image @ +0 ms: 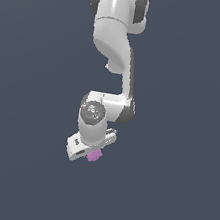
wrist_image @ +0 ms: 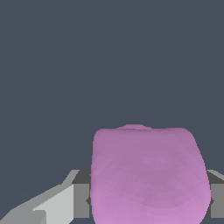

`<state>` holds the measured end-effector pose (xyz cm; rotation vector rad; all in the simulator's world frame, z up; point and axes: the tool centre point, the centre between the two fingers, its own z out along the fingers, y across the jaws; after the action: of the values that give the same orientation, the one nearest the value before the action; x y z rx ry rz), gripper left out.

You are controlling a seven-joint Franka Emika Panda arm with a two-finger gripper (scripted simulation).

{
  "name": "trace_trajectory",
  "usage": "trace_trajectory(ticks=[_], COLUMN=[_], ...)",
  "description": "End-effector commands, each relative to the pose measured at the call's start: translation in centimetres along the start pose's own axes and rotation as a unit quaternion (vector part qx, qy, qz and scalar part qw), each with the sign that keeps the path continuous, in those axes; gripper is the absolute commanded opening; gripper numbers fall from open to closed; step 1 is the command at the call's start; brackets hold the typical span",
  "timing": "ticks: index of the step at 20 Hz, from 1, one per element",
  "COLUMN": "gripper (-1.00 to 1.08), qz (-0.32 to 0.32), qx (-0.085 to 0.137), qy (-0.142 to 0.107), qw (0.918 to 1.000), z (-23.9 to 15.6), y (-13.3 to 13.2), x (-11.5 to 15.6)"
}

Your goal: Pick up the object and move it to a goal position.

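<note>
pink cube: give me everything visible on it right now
The pink cube is a small pink-purple block with plain matte faces and softly rounded edges, unmarked. In the wrist view it sits between the gripper fingers, which flank it on both sides. In the exterior view it peeks out under the gripper, far smaller than it.

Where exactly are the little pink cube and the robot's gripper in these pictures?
pink cube (image: 94, 155), exterior view: on its visible pink face below the hand.
pink cube (wrist_image: 148, 175), wrist view: middle of its large front face.
gripper (image: 88, 153), exterior view: between its fingertips, beside the cube.

Arm (image: 116, 42) hangs downward; pincer (image: 91, 152) (tilted) clamped on cube (image: 93, 155).
</note>
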<state>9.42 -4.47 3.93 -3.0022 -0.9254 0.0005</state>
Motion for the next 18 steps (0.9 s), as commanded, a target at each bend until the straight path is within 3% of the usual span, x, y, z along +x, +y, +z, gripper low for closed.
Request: trace_trajectory(ticks=[1,9,18], gripper=[-1.00,-1.00,-1.00], qz=[0.000,0.000,0.000], qx=[0.000,0.000,0.000], qy=[0.000,0.000,0.000], qw=[1.0000,1.0000,1.0000], z=[0.0,-0.2,-1.2], y=[0.0,0.8,5.5], x=[0.0,-1.2,-7.5])
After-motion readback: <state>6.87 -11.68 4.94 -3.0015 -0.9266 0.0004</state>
